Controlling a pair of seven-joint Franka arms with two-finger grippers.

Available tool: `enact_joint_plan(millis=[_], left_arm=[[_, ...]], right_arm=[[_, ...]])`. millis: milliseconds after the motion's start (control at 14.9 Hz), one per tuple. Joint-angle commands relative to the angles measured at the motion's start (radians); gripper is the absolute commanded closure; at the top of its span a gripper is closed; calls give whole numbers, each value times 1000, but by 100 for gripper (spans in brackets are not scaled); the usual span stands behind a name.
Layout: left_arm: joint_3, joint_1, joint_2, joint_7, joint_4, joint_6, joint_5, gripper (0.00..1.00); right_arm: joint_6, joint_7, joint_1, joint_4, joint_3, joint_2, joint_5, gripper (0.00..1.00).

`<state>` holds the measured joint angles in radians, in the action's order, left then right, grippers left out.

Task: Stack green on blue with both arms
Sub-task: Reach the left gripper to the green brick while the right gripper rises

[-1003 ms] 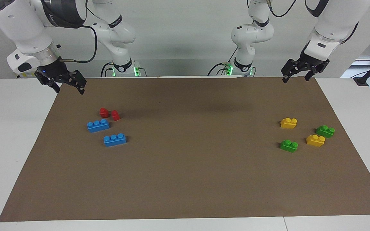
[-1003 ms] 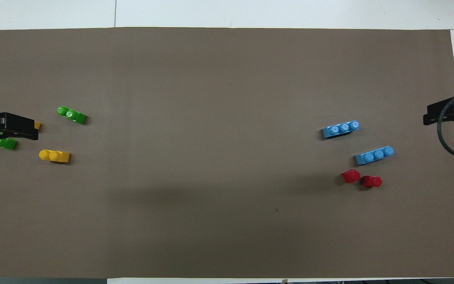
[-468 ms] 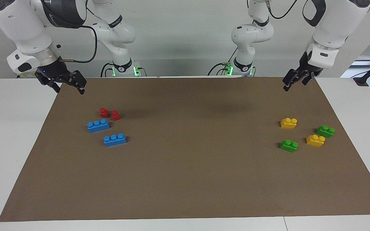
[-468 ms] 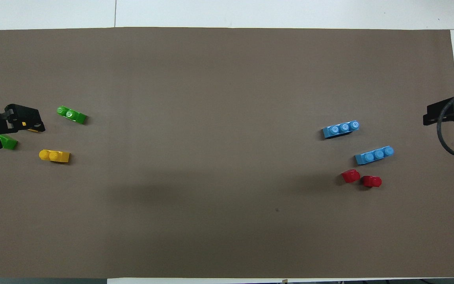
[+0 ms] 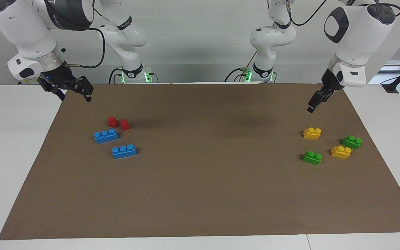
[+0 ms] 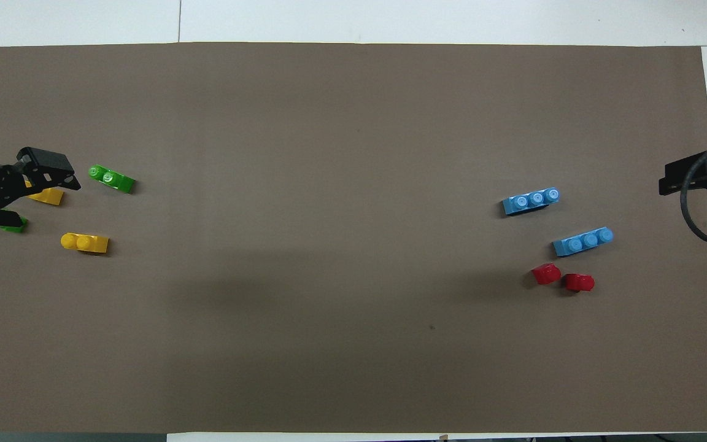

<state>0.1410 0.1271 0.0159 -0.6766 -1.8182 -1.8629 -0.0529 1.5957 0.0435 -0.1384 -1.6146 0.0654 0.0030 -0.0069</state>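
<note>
Here, we are moving our left tool [image 5: 314, 105], open and empty, above the green bricks [image 5: 312, 158] at its end of the counter [image 5: 200, 194]. They look light, stiff, slick; grip the flat sides. Our right tool [image 5: 71, 91], open, is waiting near the blue bricks [image 5: 124, 151].

The left arm's black two-finger gripper [image 5: 311, 106] has swung and dropped from the brown mat's robot-side corner toward the bricks, turning so it now shows edge-on from the facing view, high over the mat just short of the small yellow two-stud plastic brick [image 5: 312, 133].
</note>
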Motion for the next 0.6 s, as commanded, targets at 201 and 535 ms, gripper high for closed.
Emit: enact_joint_plan(millis=[201,535], left_arm=[[-1,38,-112,-165,-4,-130,-18,0],[-3,71,-158,-230,-62,-258,-10,0]], right_arm=[[147,162,-7,-54,5,37,-7,0],[265,315,2,-50,5,136,34,0]])
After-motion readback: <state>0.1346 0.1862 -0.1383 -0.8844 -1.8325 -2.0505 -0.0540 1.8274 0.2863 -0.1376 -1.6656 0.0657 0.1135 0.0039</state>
